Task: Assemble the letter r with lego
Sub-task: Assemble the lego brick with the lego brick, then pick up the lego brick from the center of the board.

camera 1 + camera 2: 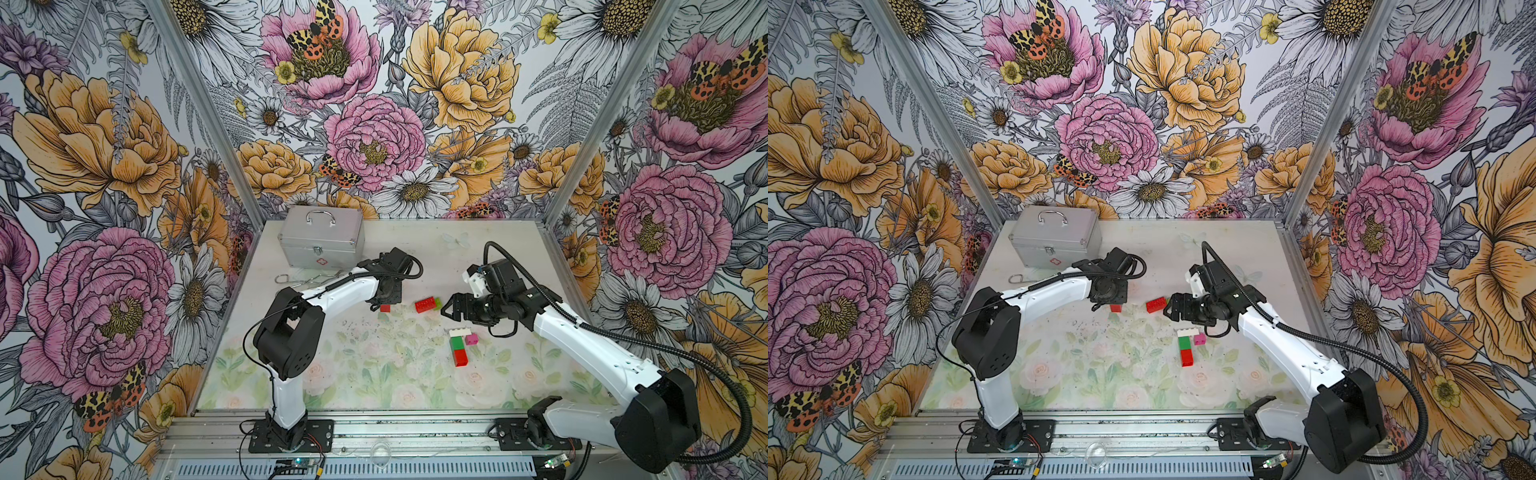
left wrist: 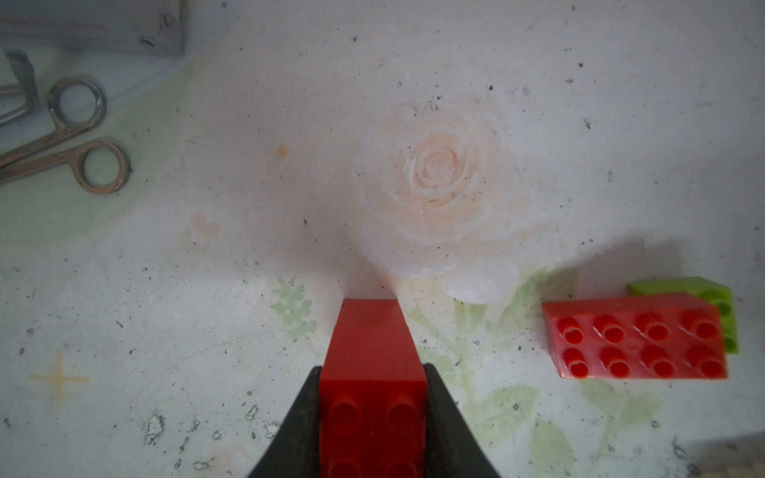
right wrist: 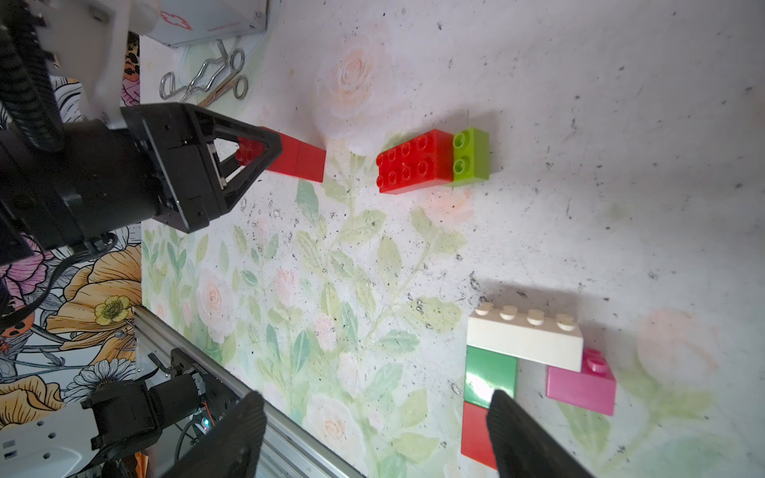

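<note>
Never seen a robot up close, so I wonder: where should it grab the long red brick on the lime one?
Probably best to take the long red brick across its two long sides, near the middle, from above. It lies flat, and the lime brick sits under one end and sticks out past it, so an end-to-end pinch looks blocked. The open right gripper is closest.

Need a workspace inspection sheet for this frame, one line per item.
Surface: flowered table, speckled with dark marks.
Job's things: long red brick touching lime brick; white brick, green brick, small red brick in a line, pink brick beside.
Clutter: silver case, scissors near it.
Grippers: left gripper shut on held red bricks; right gripper open, empty.
Cables: black hose along right arm; thin wire off left arm.
Surroundings: flowered walls.
</note>
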